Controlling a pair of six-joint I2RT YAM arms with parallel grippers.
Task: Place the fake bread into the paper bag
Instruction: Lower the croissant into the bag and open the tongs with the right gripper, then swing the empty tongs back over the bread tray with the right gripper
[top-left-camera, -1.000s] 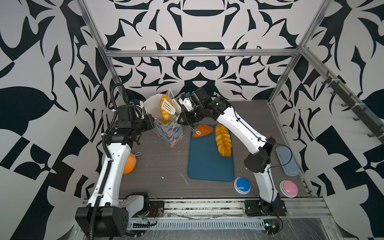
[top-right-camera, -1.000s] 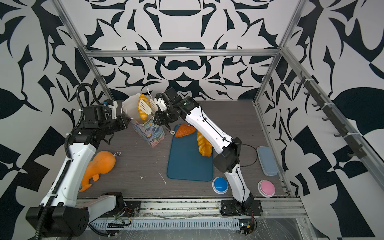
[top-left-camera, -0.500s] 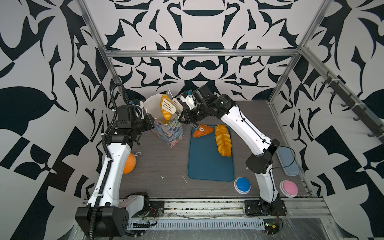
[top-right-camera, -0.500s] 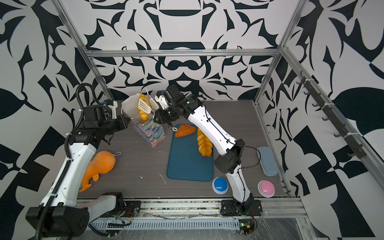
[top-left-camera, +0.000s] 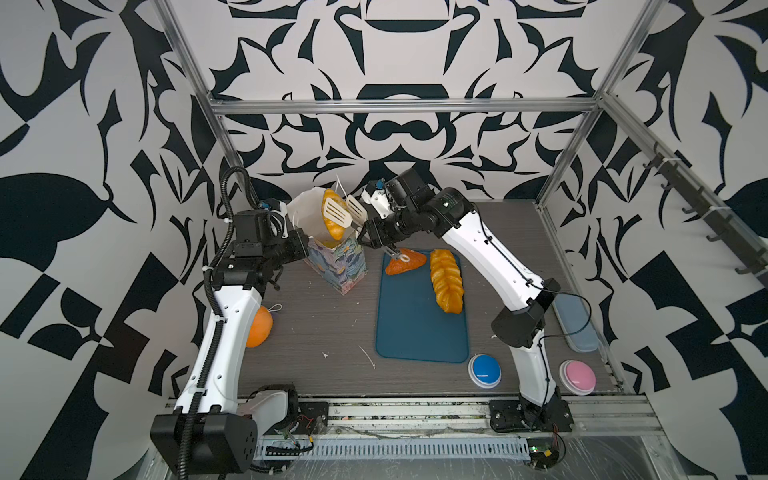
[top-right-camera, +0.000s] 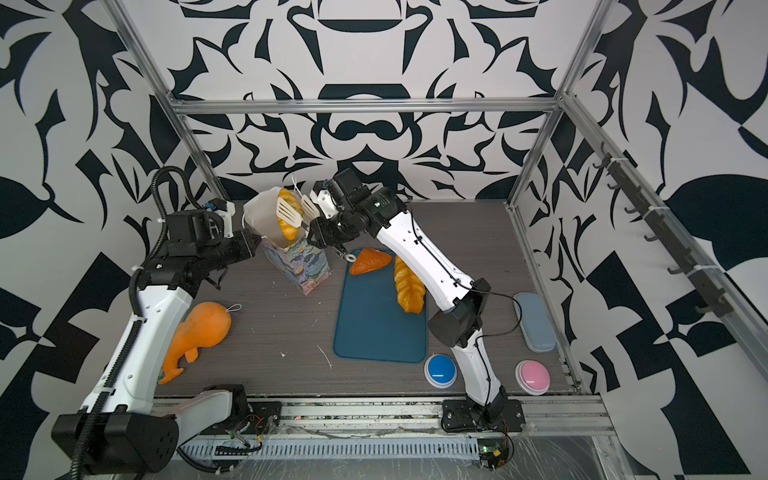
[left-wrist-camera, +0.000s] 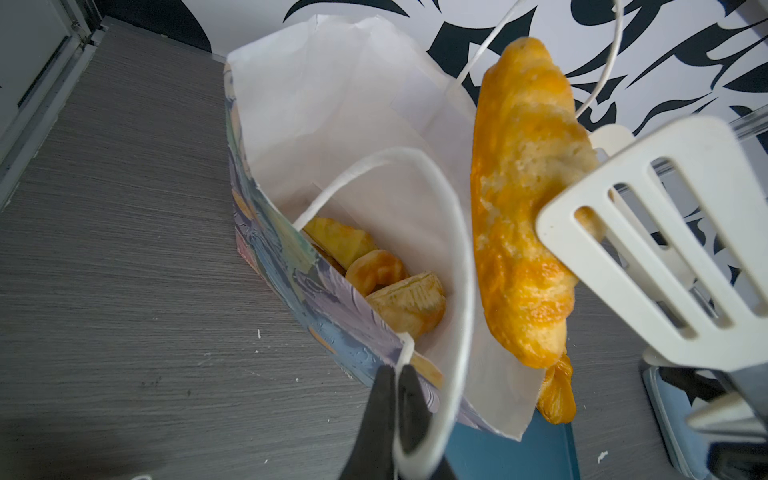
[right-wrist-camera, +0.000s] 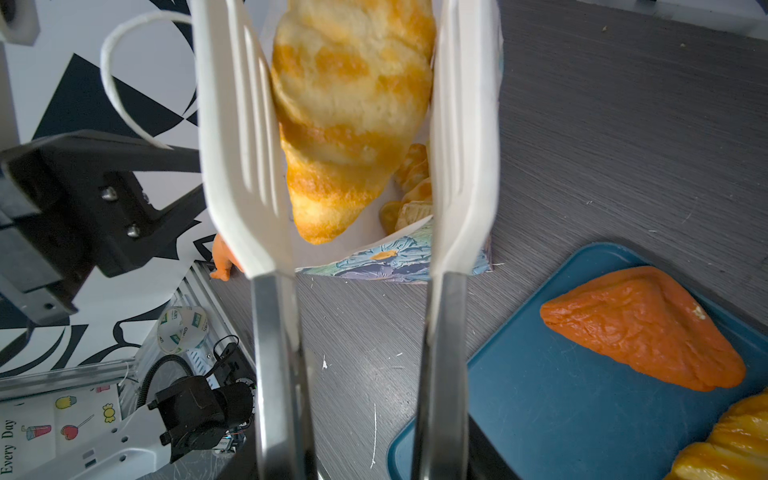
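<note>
Golden-orange croissant (top-left-camera: 334, 230), streaked pale yellow; white slotted tongs (top-left-camera: 356, 210). Bag (top-left-camera: 345, 266): pastel blue, purple and green leaf print with orange spots, plain white inside, white string handles. Teal-blue tray (top-left-camera: 415, 332); darker orange triangle (top-left-camera: 405, 262); glossy golden braided loaf (top-left-camera: 445, 280). Grey wood-grain table (top-left-camera: 324, 316). One blue button (top-left-camera: 484, 370), one pink button (top-left-camera: 577, 377). Black-and-white swirling walls (top-left-camera: 395, 62).

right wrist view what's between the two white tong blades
A golden croissant, tip down, hangs between the white blades of the tongs at the mouth of the paper bag. The right wrist view shows it plainly; both top views agree.
</note>
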